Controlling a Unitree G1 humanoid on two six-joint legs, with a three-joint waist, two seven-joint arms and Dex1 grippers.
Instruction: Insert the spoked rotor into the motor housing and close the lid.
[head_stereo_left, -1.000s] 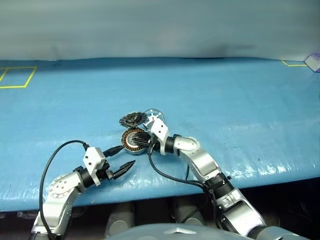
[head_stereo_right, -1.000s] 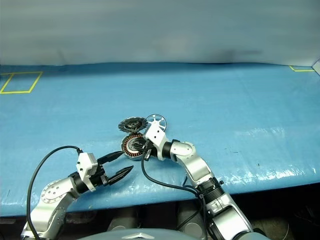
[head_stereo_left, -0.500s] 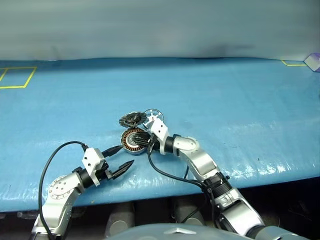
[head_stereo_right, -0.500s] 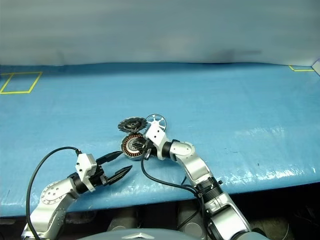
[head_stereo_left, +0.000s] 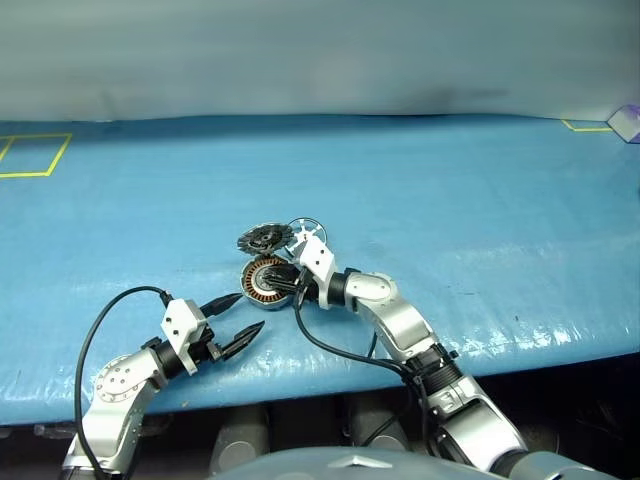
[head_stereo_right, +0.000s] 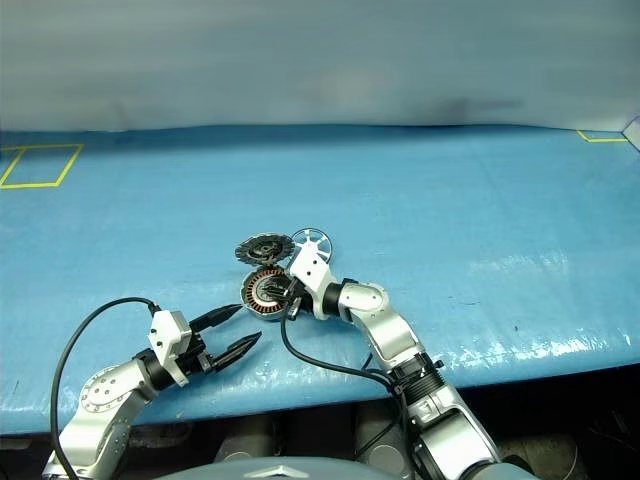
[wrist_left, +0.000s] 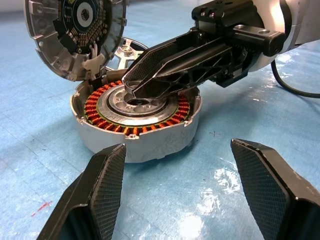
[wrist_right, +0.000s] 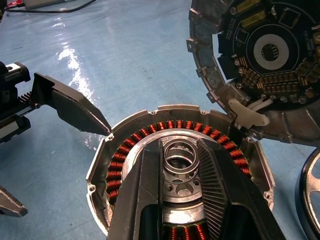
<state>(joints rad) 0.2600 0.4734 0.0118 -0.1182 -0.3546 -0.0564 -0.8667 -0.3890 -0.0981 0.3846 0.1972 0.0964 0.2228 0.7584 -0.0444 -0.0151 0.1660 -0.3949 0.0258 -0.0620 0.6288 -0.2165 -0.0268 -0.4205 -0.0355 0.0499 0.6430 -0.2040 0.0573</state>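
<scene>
1. Head views:
   - Short round silver-rimmed motor housing (head_stereo_left: 266, 280) with copper-orange windings, lying open face up near the front edge of the blue-covered table (head_stereo_left: 480, 220).
   - Dark grey toothed lid (head_stereo_left: 265, 238) just behind it, tipped up and leaning back. Probably left so to keep the opening free.
   - Shiny silver spoked rotor (head_stereo_left: 308, 231) flat on the table just beside the lid, not yet inserted.
   - Right gripper (head_stereo_left: 283, 283) reaching in over the housing from the right.
   - Left gripper (head_stereo_left: 250, 311) low and near, on the housing's front-left, aimed at it.
   - Plenty of bare table behind and to both sides. Little room in front before the drop-off.

2. Left wrist view:
   - Left gripper (wrist_left: 176, 147) with fingers spread wide, nothing between them, short of the housing (wrist_left: 135, 145) wall and framing it. Seemingly posed to brace the body from the side.
   - Right gripper (wrist_left: 135, 87) slanting down with its tips in the grey centre.
   - Lid (wrist_left: 75, 30) upright at the far rim, joined by pale wires.
   - Rotor (wrist_left: 125, 52) partly hidden behind.

3. Right wrist view:
   - Right gripper (wrist_right: 178, 145) closed in on the raised centre ring of the housing (wrist_right: 135, 145), one finger each side. Likely steadying or shifting it.
   - Lid (wrist_right: 265, 55) showing its circuit face.
   - Rotor (wrist_right: 312, 200) just beside the housing rim.
   - One finger (wrist_right: 75, 110) of the left gripper close to the rim, apart from it.
</scene>
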